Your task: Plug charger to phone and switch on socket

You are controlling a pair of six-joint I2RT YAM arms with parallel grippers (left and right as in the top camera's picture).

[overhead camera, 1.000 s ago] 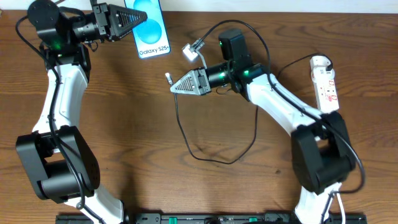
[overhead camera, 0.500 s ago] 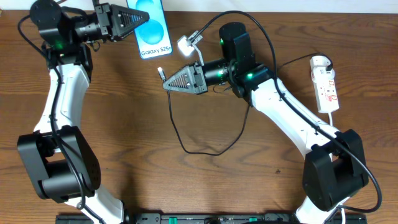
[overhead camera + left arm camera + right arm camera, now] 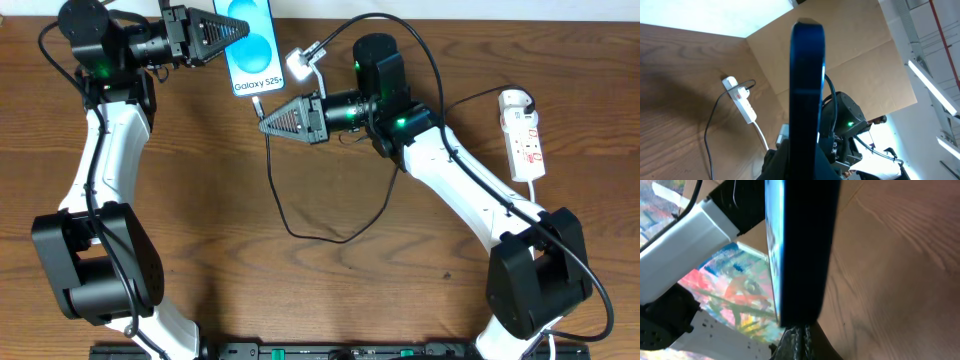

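Note:
The phone (image 3: 252,50), blue-screened with dark text, hangs above the table's back edge, and my left gripper (image 3: 236,29) is shut on its side. In the left wrist view the phone (image 3: 807,85) shows edge-on, rising from between the fingers (image 3: 777,167). My right gripper (image 3: 263,124) is shut on the charger (image 3: 258,104), whose plug tip sits just under the phone's bottom edge. Its thin black cable (image 3: 300,230) loops across the table. In the right wrist view the phone's dark end (image 3: 802,250) stands right over my shut gripper (image 3: 801,336), so the plug tip is hidden. The socket (image 3: 525,135) lies at the far right.
The white socket (image 3: 740,97) and its cord also show in the left wrist view, with the right arm (image 3: 845,117) beyond the phone. A white fitting (image 3: 299,66) juts from the right wrist near the phone. Bare wooden tabletop (image 3: 200,200) spreads between the arms.
My right gripper has carried the charger left and up, from mid-table to just under the phone's bottom edge. The left gripper has shifted the phone slightly right.

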